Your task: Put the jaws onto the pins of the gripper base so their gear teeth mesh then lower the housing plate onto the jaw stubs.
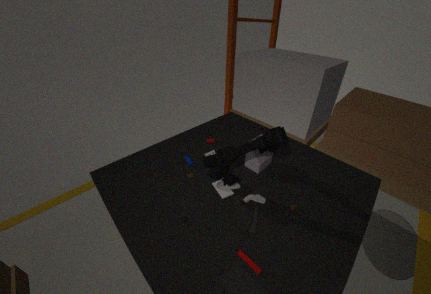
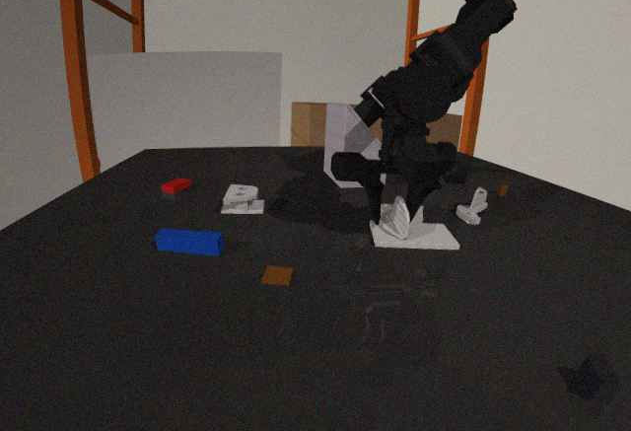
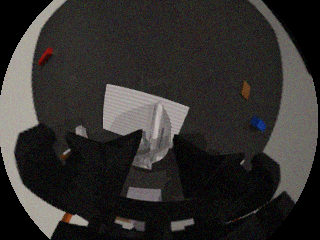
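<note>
The white gripper base (image 1: 222,192) (image 2: 438,241) (image 3: 114,102) lies flat on the dark table. A white jaw (image 2: 400,218) (image 3: 157,122) stands up over the base's near edge in the wrist view; whether it sits on a pin cannot be seen. My gripper (image 2: 392,214) (image 3: 158,134) is open, its fingertips low on either side of this jaw, with a gap in the wrist view. The other white jaw (image 1: 254,198) (image 2: 473,209) lies apart on the table. A white piece with two holes, apparently the housing plate (image 1: 209,153) (image 2: 242,192), lies tilted beyond the arm.
A blue block (image 1: 188,160) (image 2: 188,242) (image 3: 258,123), a red block (image 1: 210,140) (image 2: 175,184) and a thin orange piece (image 1: 190,175) (image 2: 277,274) (image 3: 245,90) lie around. A long red bar (image 1: 249,262) (image 3: 45,56) lies farther off. A pale angular block (image 1: 258,163) (image 2: 336,146) stands beside the arm.
</note>
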{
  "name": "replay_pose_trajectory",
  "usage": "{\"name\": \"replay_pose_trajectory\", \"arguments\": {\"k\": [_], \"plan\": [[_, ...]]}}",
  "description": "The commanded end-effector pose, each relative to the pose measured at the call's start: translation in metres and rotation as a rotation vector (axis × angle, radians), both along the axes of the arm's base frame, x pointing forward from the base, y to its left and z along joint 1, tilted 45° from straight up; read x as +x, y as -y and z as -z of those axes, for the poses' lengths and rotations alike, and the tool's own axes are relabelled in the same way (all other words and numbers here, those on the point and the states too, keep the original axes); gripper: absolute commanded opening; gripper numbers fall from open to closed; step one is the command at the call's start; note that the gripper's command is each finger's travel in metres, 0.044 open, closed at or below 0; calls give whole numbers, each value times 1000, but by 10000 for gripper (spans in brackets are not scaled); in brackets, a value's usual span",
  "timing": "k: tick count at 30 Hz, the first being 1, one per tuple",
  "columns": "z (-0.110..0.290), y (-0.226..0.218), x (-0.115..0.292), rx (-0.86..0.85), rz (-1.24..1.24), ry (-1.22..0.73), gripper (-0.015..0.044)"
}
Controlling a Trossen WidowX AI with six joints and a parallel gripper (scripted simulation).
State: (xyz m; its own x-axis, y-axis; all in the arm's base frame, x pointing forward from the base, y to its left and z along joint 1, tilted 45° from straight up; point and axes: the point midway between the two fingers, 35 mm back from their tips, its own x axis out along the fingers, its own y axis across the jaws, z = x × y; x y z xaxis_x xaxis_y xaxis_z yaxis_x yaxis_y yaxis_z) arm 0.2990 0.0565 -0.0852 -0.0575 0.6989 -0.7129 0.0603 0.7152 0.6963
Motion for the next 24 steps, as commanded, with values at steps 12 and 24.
{"name": "replay_pose_trajectory", "arguments": {"k": [12, 24], "plan": [[-30, 30, 4, -2, 4, -1, 224], [-49, 38, 4, 4, -41, 49, 355]]}}
